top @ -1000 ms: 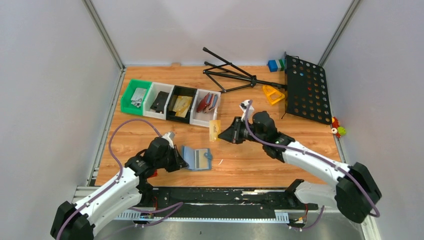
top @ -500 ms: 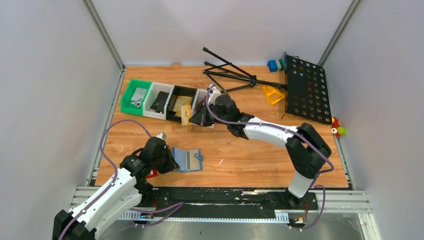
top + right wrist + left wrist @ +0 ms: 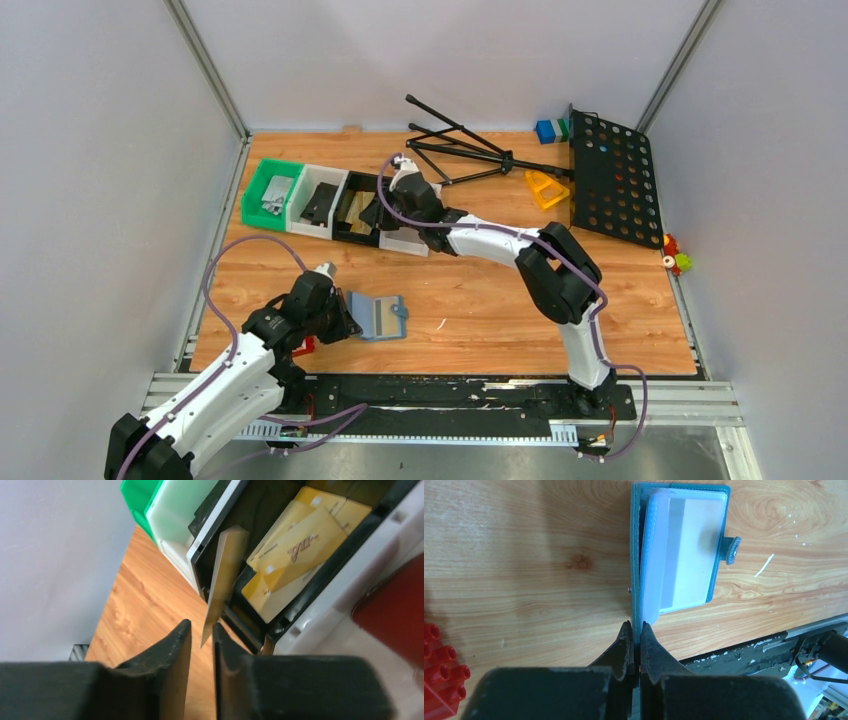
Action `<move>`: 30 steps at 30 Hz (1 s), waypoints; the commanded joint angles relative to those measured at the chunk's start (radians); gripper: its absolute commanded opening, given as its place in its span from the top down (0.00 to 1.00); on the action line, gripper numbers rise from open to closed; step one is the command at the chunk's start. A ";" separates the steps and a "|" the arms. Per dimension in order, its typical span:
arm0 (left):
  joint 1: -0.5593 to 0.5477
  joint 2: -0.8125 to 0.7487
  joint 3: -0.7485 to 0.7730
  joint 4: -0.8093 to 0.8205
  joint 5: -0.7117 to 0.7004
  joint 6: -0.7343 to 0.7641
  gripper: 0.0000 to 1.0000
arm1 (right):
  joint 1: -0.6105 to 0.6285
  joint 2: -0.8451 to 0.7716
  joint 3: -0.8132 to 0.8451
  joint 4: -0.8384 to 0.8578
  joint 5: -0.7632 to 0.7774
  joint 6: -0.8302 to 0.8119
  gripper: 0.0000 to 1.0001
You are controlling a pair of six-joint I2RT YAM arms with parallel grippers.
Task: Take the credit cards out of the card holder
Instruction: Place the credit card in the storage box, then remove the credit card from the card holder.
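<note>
The blue card holder [image 3: 378,316] lies open on the table at the near left; a pale card [image 3: 689,545] sits in its inner slot. My left gripper [image 3: 638,630] is shut on the left edge of the card holder [image 3: 674,555], whose left flap stands up on edge. My right gripper [image 3: 202,630] hovers at the black bin [image 3: 362,185], jaws slightly open. A gold-tan credit card [image 3: 225,575] stands on edge with its lower corner loose between the tips and its upper end over the bin. Several gold cards [image 3: 295,555] lie inside.
A green bin [image 3: 262,195] and a white bin [image 3: 318,203] stand left of the black one; a white bin [image 3: 412,238] with a red wallet [image 3: 395,615] stands to its right. A folded tripod [image 3: 455,140], a perforated black plate [image 3: 612,178] and a red brick [image 3: 439,680] are nearby.
My right arm swung left from mid-table to the black bin with the gold-tan card, and its jaws have parted a little. The left gripper drew the card holder slightly left.
</note>
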 commanded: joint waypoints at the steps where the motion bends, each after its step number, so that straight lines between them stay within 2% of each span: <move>1: 0.005 -0.005 0.015 0.069 0.011 0.042 1.00 | 0.006 0.020 0.084 0.002 0.017 -0.076 0.67; 4: 0.005 -0.002 0.020 0.067 -0.009 0.072 1.00 | 0.008 -0.058 -0.010 0.065 -0.006 -0.108 0.59; 9: 0.005 -0.001 0.024 0.107 0.031 0.107 1.00 | 0.007 -0.284 -0.238 0.104 -0.025 -0.157 0.56; 15: 0.005 -0.023 -0.008 0.175 0.070 0.131 1.00 | 0.015 -0.531 -0.471 0.004 -0.053 -0.169 0.56; 21: 0.005 -0.035 -0.037 0.215 0.092 0.124 1.00 | 0.017 -0.746 -0.634 -0.074 -0.038 -0.189 0.55; 30: 0.005 -0.069 -0.047 0.265 0.120 0.117 1.00 | 0.015 -0.913 -0.787 -0.135 -0.025 -0.179 0.47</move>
